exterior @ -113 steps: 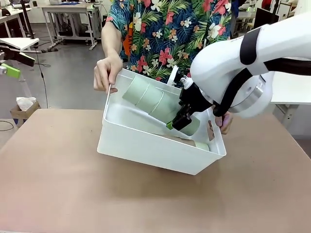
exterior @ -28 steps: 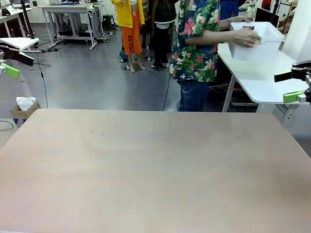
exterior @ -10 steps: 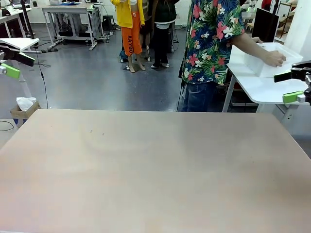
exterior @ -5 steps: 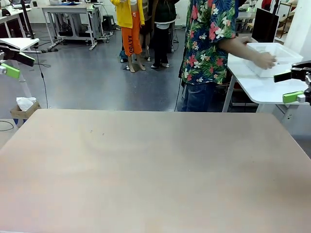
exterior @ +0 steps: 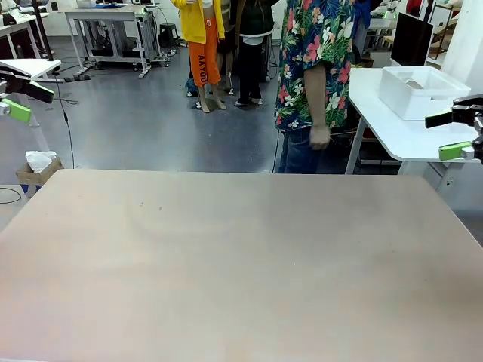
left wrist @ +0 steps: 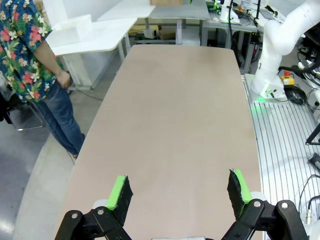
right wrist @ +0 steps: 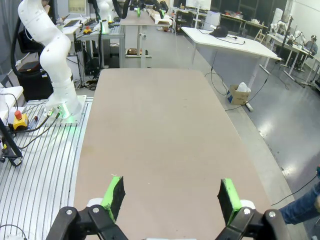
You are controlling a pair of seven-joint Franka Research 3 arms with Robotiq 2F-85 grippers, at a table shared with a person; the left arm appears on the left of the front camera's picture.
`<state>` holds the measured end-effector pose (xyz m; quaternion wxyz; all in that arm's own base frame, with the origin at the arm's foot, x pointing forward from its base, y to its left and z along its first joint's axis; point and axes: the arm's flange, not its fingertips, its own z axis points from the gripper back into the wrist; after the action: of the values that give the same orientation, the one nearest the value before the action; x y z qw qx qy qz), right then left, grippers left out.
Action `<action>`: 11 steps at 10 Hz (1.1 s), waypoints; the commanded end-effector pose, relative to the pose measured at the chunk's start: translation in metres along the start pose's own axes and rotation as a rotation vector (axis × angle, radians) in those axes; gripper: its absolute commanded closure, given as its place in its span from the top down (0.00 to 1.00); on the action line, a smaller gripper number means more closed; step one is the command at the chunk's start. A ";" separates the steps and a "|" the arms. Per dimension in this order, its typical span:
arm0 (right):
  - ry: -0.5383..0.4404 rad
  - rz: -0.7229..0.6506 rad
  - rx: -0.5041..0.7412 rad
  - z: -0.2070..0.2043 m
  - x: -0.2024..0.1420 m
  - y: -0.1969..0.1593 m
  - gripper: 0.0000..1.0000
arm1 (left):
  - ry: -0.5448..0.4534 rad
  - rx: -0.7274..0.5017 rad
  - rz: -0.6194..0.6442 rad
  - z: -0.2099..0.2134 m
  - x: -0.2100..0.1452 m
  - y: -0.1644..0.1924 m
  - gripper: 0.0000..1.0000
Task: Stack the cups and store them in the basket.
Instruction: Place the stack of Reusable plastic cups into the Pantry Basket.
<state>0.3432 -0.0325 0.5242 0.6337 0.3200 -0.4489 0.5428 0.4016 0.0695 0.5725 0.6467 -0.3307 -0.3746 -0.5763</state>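
Note:
The basket (exterior: pixel 419 90) stands on a white side table (exterior: pixel 385 124) beyond the far right corner of my table; the left wrist view has it as a white box (left wrist: pixel 75 29). The cups are hidden; I cannot make them out inside the basket. My left gripper (exterior: pixel 24 99) hangs open off the table's left side, over the table end in its wrist view (left wrist: pixel 178 182). My right gripper (exterior: pixel 451 134) hangs open at the right edge, likewise empty (right wrist: pixel 171 189).
The brown table (exterior: pixel 226 256) is bare. A person in a flowered shirt (exterior: pixel 313 60) stands at its far edge, one hand (exterior: pixel 320 136) hanging down. Clothed mannequins stand farther back. Each wrist view shows the other arm's base (left wrist: pixel 280 45) (right wrist: pixel 52 60).
The person carried the basket off my table, set it on the side table, let go and turned back, arm lowered. The left gripper has held still; the right one has risen, moved aside and opened wider.

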 end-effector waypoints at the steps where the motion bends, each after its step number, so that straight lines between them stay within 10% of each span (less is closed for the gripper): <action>1: -0.012 -0.015 -0.002 0.001 0.005 0.001 1.00 | -0.007 -0.003 0.005 -0.001 0.003 -0.002 1.00; 11: -0.012 -0.015 -0.002 0.001 0.005 0.001 1.00 | -0.007 -0.003 0.005 -0.001 0.003 -0.002 1.00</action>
<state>0.3432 -0.0326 0.5242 0.6337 0.3200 -0.4489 0.5428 0.4016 0.0695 0.5725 0.6467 -0.3307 -0.3746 -0.5763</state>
